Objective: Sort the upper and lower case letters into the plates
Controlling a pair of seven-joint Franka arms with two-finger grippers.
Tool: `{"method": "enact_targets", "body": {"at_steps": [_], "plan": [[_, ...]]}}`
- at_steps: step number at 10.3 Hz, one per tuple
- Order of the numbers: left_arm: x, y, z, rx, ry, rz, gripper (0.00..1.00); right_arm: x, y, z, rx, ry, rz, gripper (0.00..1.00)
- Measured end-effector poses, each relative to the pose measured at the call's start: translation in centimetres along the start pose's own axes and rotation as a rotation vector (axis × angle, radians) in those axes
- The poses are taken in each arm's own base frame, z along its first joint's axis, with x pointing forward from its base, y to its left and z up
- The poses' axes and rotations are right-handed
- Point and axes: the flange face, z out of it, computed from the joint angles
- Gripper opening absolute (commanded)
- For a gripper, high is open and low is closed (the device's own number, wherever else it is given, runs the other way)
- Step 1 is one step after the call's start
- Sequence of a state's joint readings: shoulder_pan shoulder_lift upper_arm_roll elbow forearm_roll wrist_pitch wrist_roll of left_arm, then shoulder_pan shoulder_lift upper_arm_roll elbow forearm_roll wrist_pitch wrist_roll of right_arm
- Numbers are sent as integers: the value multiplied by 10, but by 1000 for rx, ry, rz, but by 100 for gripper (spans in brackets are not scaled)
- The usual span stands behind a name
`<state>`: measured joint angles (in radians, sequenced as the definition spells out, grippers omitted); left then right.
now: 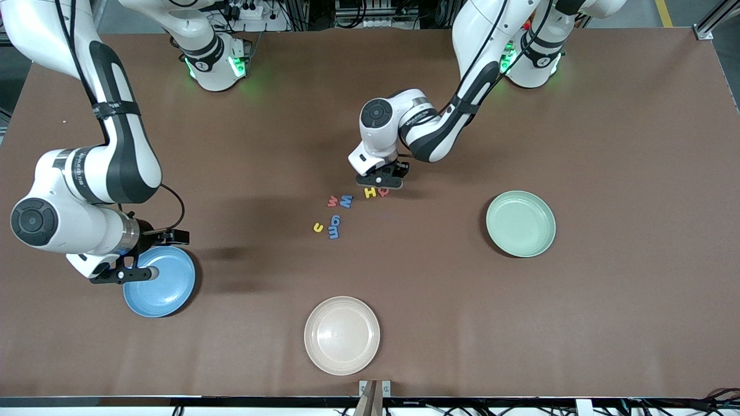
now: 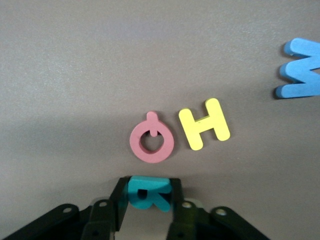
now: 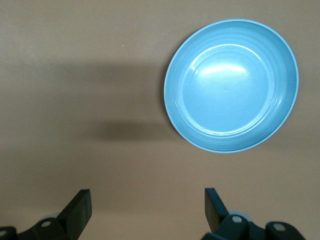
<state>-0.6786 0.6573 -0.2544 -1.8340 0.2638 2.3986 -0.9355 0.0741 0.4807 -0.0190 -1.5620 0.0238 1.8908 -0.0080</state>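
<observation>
My left gripper is down at the table in the middle, closing on a teal letter R that sits between its fingers. Right beside it lie a pink-red Q and a yellow H. A blue W, a red w, a yellow u and two more blue letters lie a little nearer the front camera. The pale green plate is toward the left arm's end and holds nothing. My right gripper hangs open over the edge of the blue plate, which also holds nothing.
A cream-white plate stands near the table's front edge, nearer the camera than the letters. The brown tabletop stretches wide around all three plates.
</observation>
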Motion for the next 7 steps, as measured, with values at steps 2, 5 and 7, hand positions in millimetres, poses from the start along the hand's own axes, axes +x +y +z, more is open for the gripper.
{"method": "enact_targets", "body": {"at_steps": [2,5,7], "plan": [[0,0,0,0,0,0,10,2,-12,1,-1,11,23,100],[9,-10,-1,8,-6,-20,7,8,-45,15,-6,27,51,100],[26,-34,-28,13,-69,-50,8,9,-61,23,-9,24,31,100]]}}
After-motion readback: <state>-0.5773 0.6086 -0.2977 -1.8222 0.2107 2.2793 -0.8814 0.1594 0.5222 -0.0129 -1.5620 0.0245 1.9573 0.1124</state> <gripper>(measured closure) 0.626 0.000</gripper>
